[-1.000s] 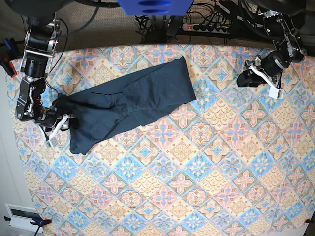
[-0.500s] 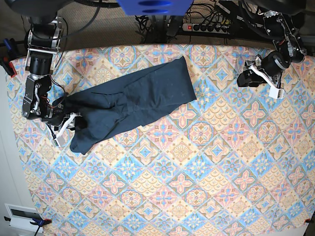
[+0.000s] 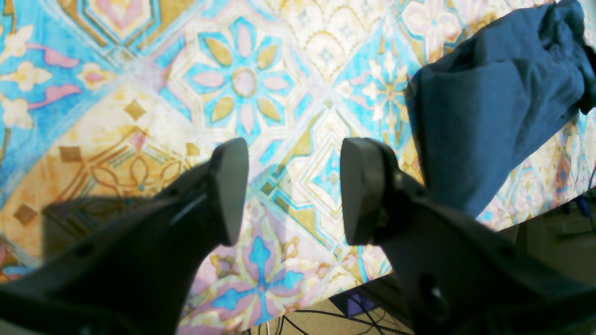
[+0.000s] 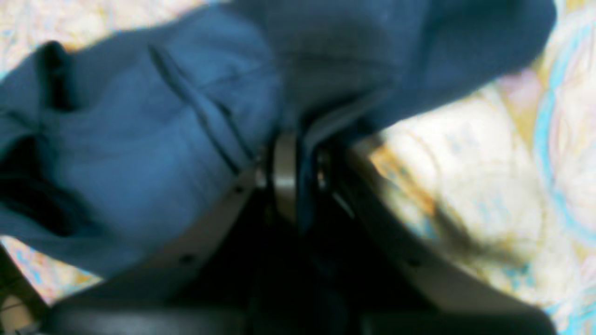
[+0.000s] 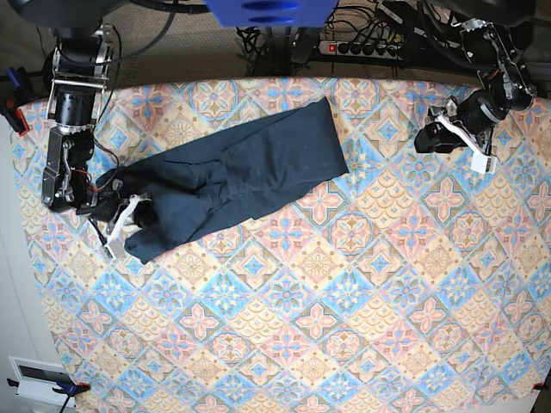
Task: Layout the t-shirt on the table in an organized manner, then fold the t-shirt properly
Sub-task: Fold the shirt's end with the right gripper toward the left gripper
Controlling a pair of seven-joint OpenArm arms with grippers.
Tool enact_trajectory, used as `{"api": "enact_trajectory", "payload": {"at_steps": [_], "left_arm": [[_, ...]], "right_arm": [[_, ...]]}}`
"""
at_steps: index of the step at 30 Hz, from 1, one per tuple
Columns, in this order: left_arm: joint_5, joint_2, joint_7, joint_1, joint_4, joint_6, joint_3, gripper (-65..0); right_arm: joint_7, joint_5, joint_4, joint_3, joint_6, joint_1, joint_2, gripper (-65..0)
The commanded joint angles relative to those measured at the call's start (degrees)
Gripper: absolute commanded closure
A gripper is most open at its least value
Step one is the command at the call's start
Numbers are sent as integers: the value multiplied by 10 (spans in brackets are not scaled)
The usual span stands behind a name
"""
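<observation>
The dark navy t-shirt [image 5: 241, 172] lies bunched in a long diagonal strip on the patterned table [image 5: 344, 301], from upper middle down to the left. My right gripper [image 5: 129, 219] is at the strip's lower-left end. In the right wrist view the gripper [image 4: 298, 181] is shut on a fold of the t-shirt [image 4: 139, 139], with cloth pinched between the pads. My left gripper [image 5: 456, 142] hovers near the table's far right corner. In the left wrist view it [image 3: 288, 190] is open and holds nothing, and the t-shirt's other end [image 3: 489, 121] lies a little way beyond it.
A power strip [image 5: 362, 45] and cables lie past the table's far edge. Red clamps [image 5: 13, 112] grip the left edge. A white box [image 5: 39, 379] sits off the near left corner. Patterned cloth covers the whole near half and right side.
My right gripper has closed on the t-shirt's lower-left end and shifted slightly right. That end of the cloth has bunched up and drawn in. The left arm has stayed put.
</observation>
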State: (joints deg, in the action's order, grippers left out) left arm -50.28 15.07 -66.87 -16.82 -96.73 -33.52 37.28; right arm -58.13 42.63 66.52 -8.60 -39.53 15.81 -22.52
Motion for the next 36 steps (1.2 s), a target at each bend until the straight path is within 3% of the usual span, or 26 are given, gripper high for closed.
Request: {"api": "enact_trajectory", "payload": {"at_steps": [1,8,18,22,28,32,36], "left_arm": [[-12,7,8,2,-8,-4,4,-315],[-12,7,8,2,-8,-4,4,-315],[-12,4,8,2,-8,-4,4,-315],[-12,4,8,2,-9,-4,4,-315],[-12,3,8,1,-10,-4,3,-315],[-12,3,8,-1,-10,-4,4,-315],[-12,3,8,-3,-11,-4,4,-315]], "right_arm": [[6,27,30,-3,-5,1,-9,0],[-34,49,169,-3,-5,-57,-9,0],[-35,49,341,1,-5,-151,-8,0],[-30,49,395,42,-5,-166,-7,0],[-30,46,410,86,-5,-163,41,0],[-29,46,405,87,-5,-162,90,0],[-29,46,405,100,-5,-161,109,0]]}}
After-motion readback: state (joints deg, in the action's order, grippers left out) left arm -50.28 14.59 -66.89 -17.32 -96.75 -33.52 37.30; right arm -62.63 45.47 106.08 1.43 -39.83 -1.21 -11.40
